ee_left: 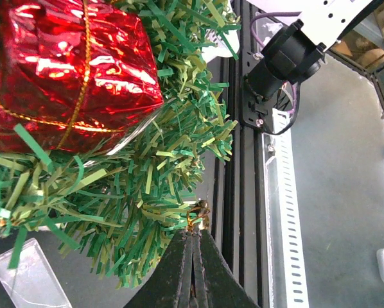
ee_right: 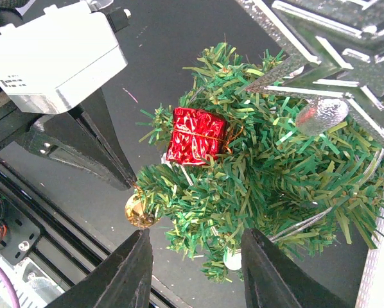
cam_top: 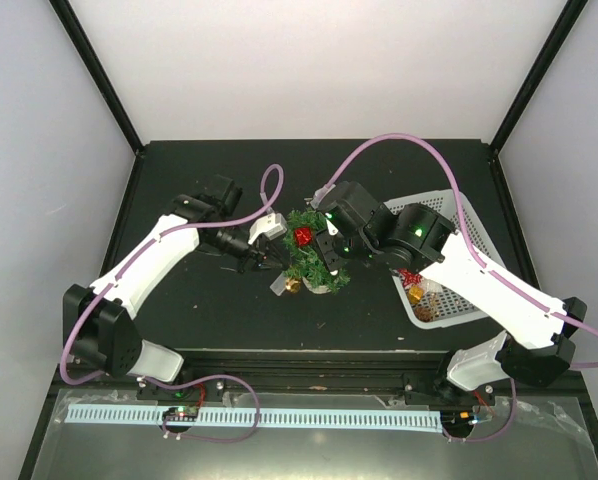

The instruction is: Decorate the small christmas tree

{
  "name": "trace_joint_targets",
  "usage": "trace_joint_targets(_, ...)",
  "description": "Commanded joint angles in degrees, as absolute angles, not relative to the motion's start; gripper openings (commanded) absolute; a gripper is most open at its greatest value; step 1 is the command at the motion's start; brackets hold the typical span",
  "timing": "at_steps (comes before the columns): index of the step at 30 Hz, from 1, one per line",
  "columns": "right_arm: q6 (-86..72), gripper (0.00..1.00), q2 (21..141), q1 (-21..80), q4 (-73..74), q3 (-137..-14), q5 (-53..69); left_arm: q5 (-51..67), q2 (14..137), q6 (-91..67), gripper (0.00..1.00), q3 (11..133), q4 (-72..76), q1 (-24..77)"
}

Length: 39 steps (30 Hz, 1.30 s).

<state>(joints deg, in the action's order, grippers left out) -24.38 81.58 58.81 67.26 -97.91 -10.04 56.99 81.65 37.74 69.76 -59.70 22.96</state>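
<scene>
Small tree upright mid-table, nearer the near edge. Left gripper clenched on a gold bauble's thread; right gripper released, straddling branches. Could topple the tree if tugged.

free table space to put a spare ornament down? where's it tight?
Bare patches: the table behind the tree, and the front strip between the tree and the near rail. Tight: around the tree, with the left gripper and right gripper on either side, and the basket on the right.
</scene>
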Motion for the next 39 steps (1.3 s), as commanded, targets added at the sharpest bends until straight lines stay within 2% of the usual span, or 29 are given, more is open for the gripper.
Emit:
trace_joint_targets(1,-24.5,0.41,80.6,59.1,66.4,-97.8,-11.1,56.3,81.7,39.3,0.02,72.1,-60.8,23.3)
trace_joint_targets(39,-23.1,0.41,82.6,59.1,65.8,-98.2,-10.0,53.0,79.8,41.7,0.02,69.8,-63.5,21.8)
